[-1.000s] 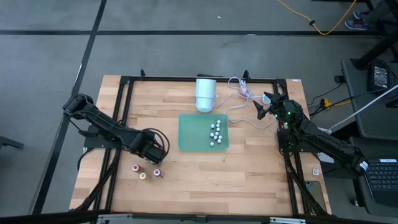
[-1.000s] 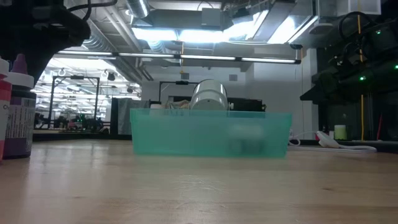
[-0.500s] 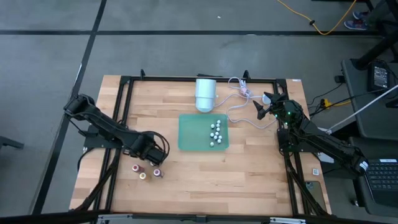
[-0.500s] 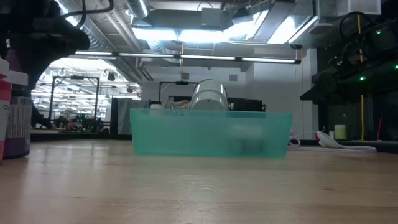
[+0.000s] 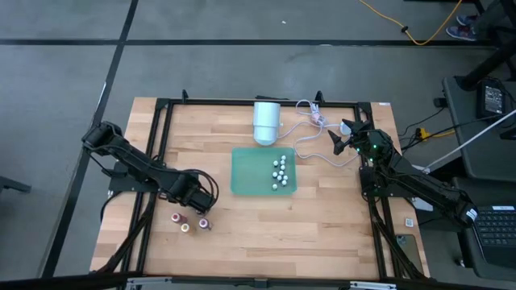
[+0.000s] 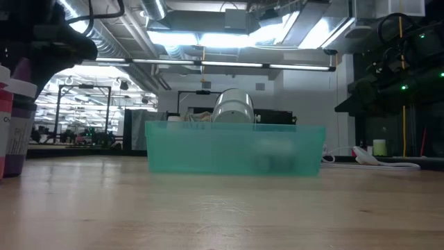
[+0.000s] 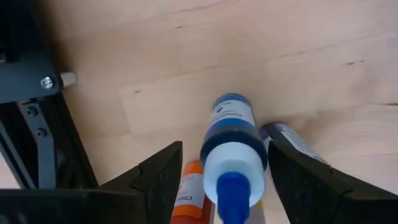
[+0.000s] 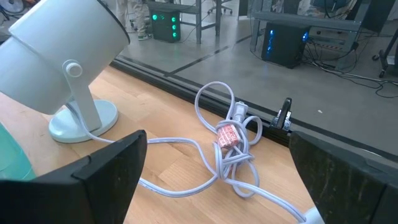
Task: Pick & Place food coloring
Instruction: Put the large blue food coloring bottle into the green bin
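**Blue-capped bottle between left fingers, above the others**

Left end effector (image 5: 201,196) near the worktop's (image 5: 322,234) front-left area, closing on a blue food coloring bottle (image 7: 231,143); in the left wrist view, bottle standing between the two dark fingers (image 7: 155,180), blue nozzle toward the camera. Just beneath it, an orange bottle (image 7: 189,193) and a dark bottle (image 7: 289,140) lying or standing on the wood, close together. From above, three small bottles (image 5: 187,221) in a short row just in front of the left end effector.

Teal tray (image 5: 246,171) at the worktop's centre, holding a cluster of small white-topped items (image 5: 278,171) at its right side. White lamp (image 5: 266,121) behind the tray, its grey cable (image 8: 227,146) coiled on the wood to the right.

Right end effector (image 5: 348,137) waiting at the back-right corner, fingers wide apart, nothing between them.
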Tool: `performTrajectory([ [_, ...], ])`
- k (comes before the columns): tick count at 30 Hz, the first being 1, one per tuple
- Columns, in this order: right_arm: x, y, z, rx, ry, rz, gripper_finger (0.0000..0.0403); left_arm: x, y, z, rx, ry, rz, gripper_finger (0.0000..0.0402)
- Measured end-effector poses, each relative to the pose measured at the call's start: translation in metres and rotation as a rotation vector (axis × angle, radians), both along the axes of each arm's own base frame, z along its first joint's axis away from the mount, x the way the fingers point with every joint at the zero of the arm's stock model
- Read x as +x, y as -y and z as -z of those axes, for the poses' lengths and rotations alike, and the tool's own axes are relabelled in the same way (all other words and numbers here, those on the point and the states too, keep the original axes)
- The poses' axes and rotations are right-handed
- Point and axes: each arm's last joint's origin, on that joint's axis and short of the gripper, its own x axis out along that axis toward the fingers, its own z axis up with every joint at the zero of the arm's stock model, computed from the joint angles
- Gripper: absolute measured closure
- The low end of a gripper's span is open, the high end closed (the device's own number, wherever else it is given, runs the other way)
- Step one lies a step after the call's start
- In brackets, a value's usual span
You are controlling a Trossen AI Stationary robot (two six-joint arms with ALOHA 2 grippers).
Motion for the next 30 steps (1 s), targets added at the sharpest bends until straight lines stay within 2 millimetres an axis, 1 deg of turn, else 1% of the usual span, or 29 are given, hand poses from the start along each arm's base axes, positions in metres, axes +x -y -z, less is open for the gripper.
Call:
performTrajectory([
  [5,0.000,0.000,0.000,0.000,0.000,0.000,0.0010,-0.001,-0.001,-0.002,0.004,0.010,0.003,0.0193],
  [15,0.000,0.000,0.000,0.000,0.000,0.000,0.0010,-0.003,-0.001,-0.006,-0.006,0.027,0.011,0.0270],
  [18,0.000,0.000,0.000,0.000,0.000,0.000,0.0010,-0.003,-0.002,-0.007,-0.012,0.029,0.017,0.0282],
  [22,0.000,0.000,0.000,0.000,0.000,0.000,0.0010,-0.007,-0.005,-0.012,-0.010,0.034,0.035,0.0282],
  [25,0.000,0.000,0.000,0.000,0.000,0.000,0.0010,-0.011,-0.011,-0.020,0.014,0.014,0.050,0.0279],
  [30,0.000,0.000,0.000,0.000,0.000,0.000,0.0010,-0.014,-0.030,-0.046,0.086,0.000,0.121,0.0286],
])
